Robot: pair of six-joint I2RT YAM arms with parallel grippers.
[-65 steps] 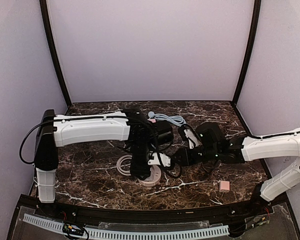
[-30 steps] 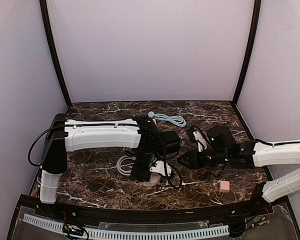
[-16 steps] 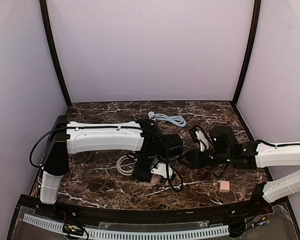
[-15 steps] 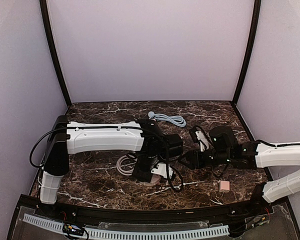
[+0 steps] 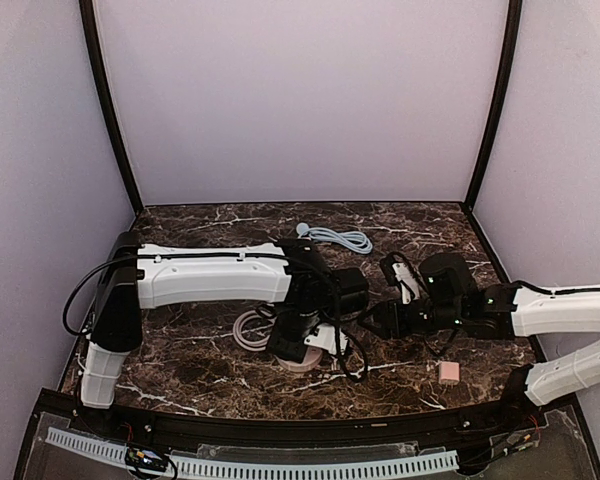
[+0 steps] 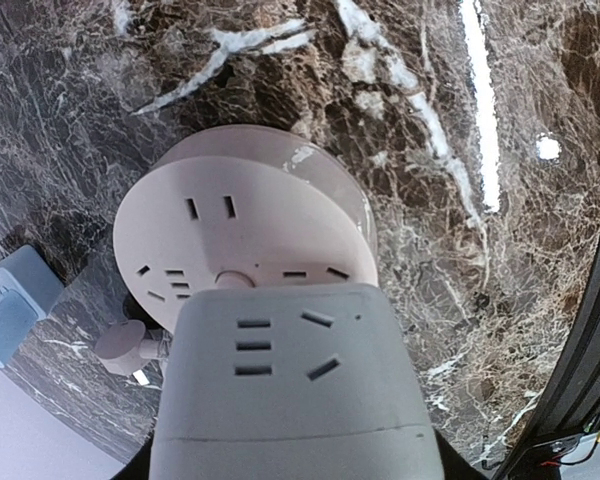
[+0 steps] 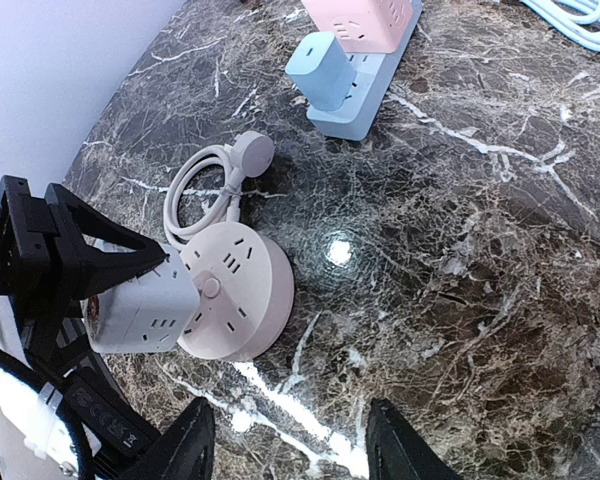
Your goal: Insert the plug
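Left gripper (image 7: pixel 120 300): closed on the plug (image 7: pixel 152 308), a white cube, clamped across two opposite flat sides. The plug sits between the fingers, just over the near edge of the round socket (image 6: pixel 242 225), which lies directly below the hand on the table (image 5: pixel 200 380). Its pins are hidden, so it cannot be told whether they have met any slots.

Handling, as judged: the plug is rigid moulded plastic, light, with smooth faces that may slip under a sideways load. The present hold on the flat sides looks correct (the top face carries outlets and should stay free). The socket is a loose puck and may slide or tip when pressed off centre. Its cord (image 7: pixel 202 182) lies coiled just beyond it.

Right gripper (image 7: pixel 295 450): fingers spread, holding nothing, hovering to the right of the socket and apart from it. A blue and pink strip (image 7: pixel 355 60) lies well ahead of this hand.
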